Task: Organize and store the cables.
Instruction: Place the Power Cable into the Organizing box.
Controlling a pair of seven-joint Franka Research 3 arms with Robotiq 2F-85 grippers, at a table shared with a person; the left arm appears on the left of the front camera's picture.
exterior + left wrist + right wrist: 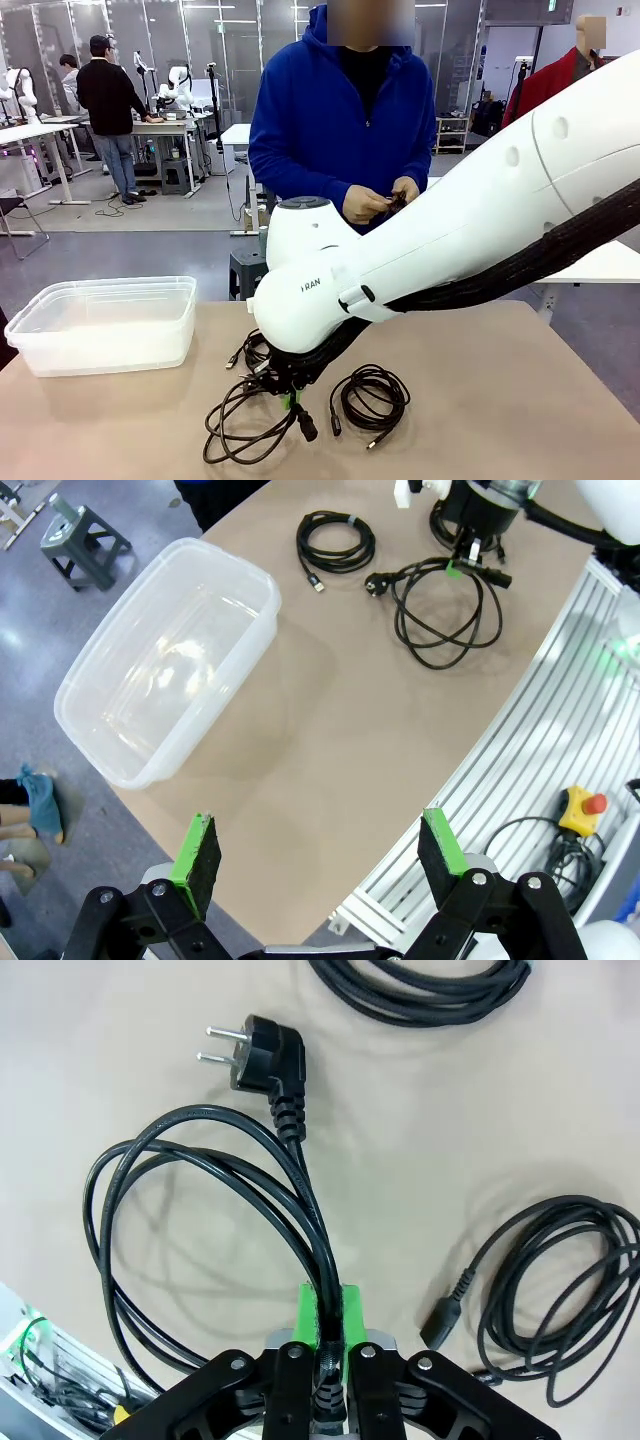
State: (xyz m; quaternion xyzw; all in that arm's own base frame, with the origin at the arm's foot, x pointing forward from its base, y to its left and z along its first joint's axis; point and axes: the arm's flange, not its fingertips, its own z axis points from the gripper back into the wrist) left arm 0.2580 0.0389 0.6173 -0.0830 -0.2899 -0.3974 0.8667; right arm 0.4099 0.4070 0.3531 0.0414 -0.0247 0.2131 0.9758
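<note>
The thick power cable (243,428) hangs in loose loops just over the table near the front edge. My right gripper (291,397) is shut on it; in the right wrist view the green pads (311,1305) pinch the cord near its socket end (262,1055). Thinner coiled cables lie beside it, one (371,398) to the right and one (254,350) behind the arm. The person's hands (378,203) hold another small black cable. My left gripper (318,855) hangs open high over the table with nothing between its fingers.
A clear plastic bin (110,350) stands empty at the table's left side, also seen from above (110,755). The right arm's white body (430,250) stretches across the middle. Bare tabletop lies between the bin and the cables.
</note>
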